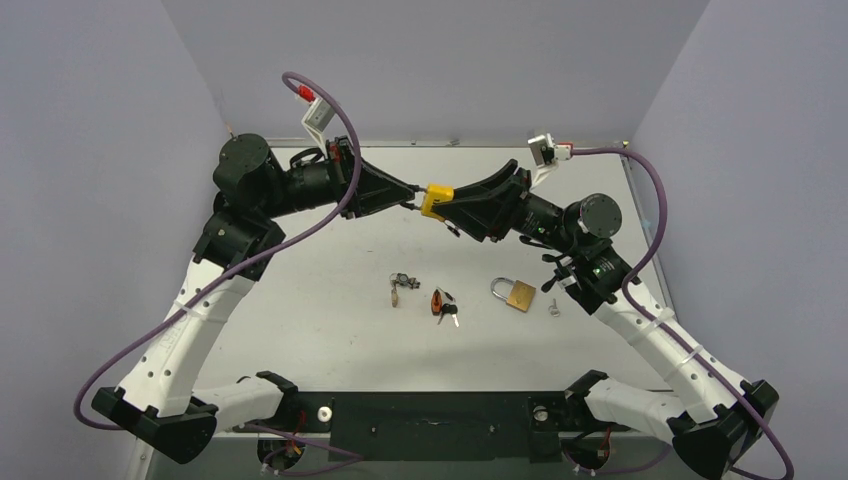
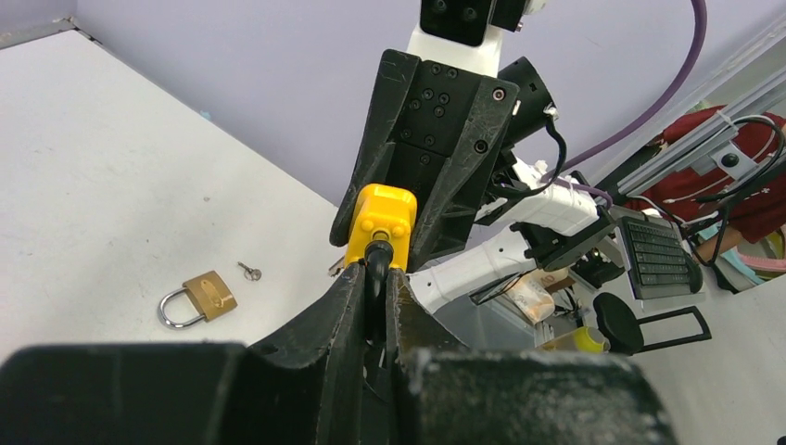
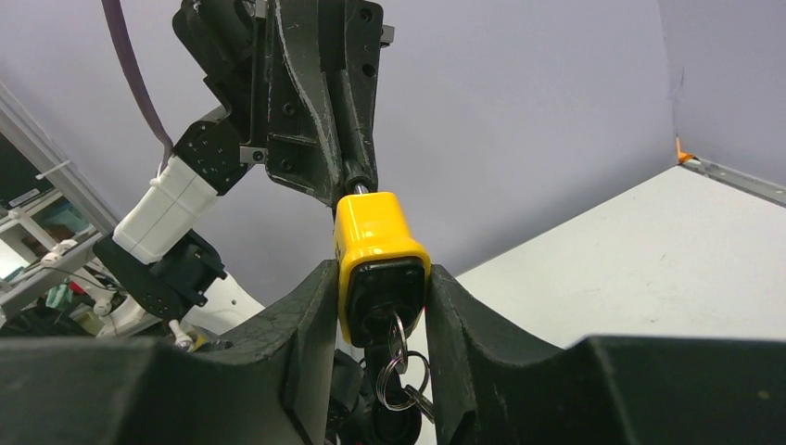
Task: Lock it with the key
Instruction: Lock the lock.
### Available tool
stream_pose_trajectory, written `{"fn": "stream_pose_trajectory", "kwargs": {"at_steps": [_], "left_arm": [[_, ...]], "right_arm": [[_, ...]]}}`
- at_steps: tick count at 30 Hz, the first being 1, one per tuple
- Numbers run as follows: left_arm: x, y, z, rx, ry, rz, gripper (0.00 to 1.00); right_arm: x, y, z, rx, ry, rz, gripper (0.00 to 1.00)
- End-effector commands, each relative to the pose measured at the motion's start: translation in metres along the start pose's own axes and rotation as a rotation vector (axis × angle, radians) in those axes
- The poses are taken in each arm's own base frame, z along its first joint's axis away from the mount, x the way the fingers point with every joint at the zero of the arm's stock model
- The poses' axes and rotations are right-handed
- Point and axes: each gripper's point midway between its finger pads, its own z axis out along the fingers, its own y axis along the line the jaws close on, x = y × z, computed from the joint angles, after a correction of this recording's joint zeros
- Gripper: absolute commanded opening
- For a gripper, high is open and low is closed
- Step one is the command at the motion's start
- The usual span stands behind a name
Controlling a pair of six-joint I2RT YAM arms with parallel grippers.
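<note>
The yellow padlock (image 1: 436, 199) is up in the air, held between the two arms, high above the table (image 1: 300, 330). Its long side runs almost flat, from one arm to the other.

The left gripper (image 1: 415, 195) is at one end of the yellow padlock. Its jaws are pressed together on the dark shackle (image 2: 377, 260) that comes out of that end. The right gripper (image 1: 455, 205) is at the other end. Its jaws squeeze the yellow body from both sides, and the body sits right between the two fingers.

The key (image 3: 397, 326) is in the end of the yellow padlock away from the shackle. It sticks into the keyhole, with its rings hanging down from it. That end points back into the right gripper, toward its palm. So the key is closest to the right gripper, but tucked between that gripper's own fingers.

I think the shackle looks pushed in, and the next job is to turn the key. That is tricky, because both grippers are busy holding. The left gripper would need to let go of the shackle and come round to the key end of the yellow padlock.

Down on the table, nearer the arm bases than the yellow padlock, lie a brass padlock (image 1: 515, 293) and some loose keys (image 1: 443, 303). Nothing touches them.
</note>
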Motion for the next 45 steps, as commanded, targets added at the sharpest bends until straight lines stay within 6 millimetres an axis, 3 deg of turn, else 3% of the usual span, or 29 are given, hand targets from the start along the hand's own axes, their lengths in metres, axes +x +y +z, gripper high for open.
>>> {"fn": "stream_pose_trajectory", "kwargs": {"at_steps": [1, 14, 28, 45], "left_arm": [[-0.014, -0.014, -0.005, 0.028, -0.066, 0.133, 0.00], [-0.003, -0.016, -0.001, 0.028, -0.047, 0.156, 0.00], [0.008, -0.011, 0.012, 0.044, -0.033, 0.087, 0.00], [0.042, -0.001, 0.029, 0.011, 0.029, 0.056, 0.00]], "right_arm": [[-0.012, 0.031, 0.004, -0.117, 0.009, 0.031, 0.00], [-0.015, 0.046, 0.012, -0.202, -0.007, 0.114, 0.00], [-0.017, 0.042, 0.027, -0.148, -0.001, 0.051, 0.00], [-0.045, 0.054, 0.040, -0.187, -0.076, 0.059, 0.00]]}}
